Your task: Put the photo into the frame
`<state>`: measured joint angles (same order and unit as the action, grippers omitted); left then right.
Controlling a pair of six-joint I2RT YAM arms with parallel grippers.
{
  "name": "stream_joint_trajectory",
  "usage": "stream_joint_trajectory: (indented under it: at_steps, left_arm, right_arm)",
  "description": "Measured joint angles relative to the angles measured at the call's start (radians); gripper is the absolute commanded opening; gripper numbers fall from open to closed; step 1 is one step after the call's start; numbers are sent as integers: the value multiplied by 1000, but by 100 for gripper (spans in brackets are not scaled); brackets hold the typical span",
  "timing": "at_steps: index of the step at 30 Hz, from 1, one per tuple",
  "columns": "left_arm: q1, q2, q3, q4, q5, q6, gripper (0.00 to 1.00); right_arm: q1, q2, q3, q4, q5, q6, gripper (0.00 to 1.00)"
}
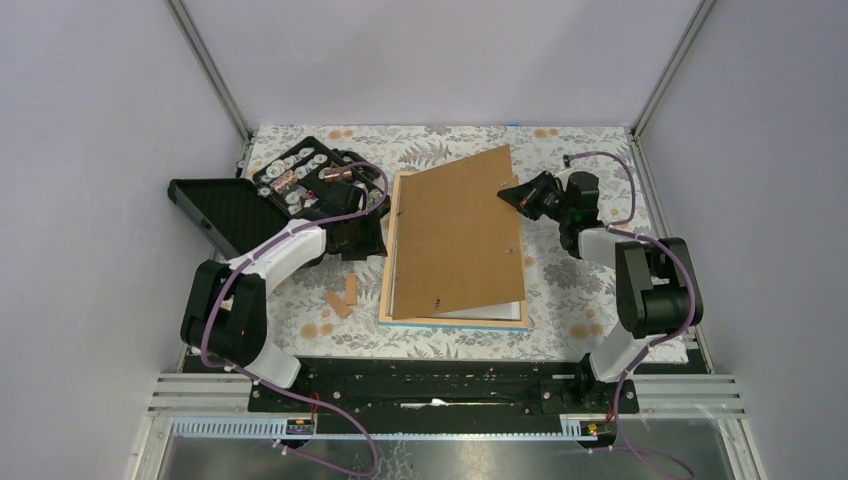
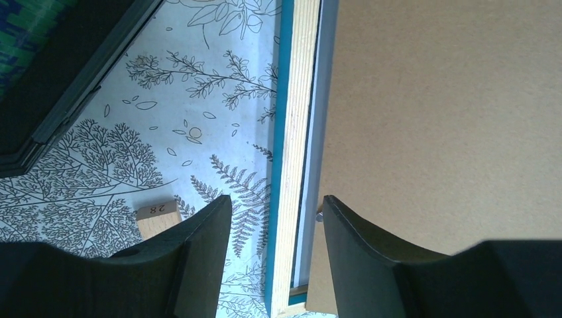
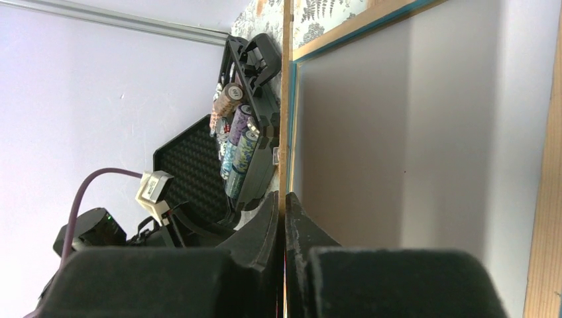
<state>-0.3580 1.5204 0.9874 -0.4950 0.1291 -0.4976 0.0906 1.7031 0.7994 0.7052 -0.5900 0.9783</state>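
Top external view: our right gripper (image 1: 518,195) pinches the brown board (image 1: 455,235) up; the photo (image 1: 495,311) lies white side up in the frame (image 1: 450,322). Our spread left gripper (image 2: 275,209) straddles its rim, maybe to steady it.

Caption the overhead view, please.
Right gripper pinches the brown backing board, tilted over the frame; left gripper straddles its rim.

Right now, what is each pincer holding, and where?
Right pincer pinches the brown backing board by its right edge, near the far corner. Left pincer straddles the frame's left rim, jaws apart, gripping nothing.
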Motion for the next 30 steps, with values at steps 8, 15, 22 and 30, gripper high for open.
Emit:
stream_joint_trajectory:
  at_steps: [8,15,22,30]
  left_arm:
    - [6,22,0,8,27,3,53]
    - [6,55,0,19,54,10,51]
    - [6,107,0,32,93,10,47]
    - [7,142,0,39,103,10,44]
  right_arm:
    - [-1,-16,-5,-3,-4,-9,0]
    - [-5,51,-5,29,-4,0,0]
    - [-10,90,-5,95,-6,26,0]
    - [-12,93,-5,113,-5,38,0]
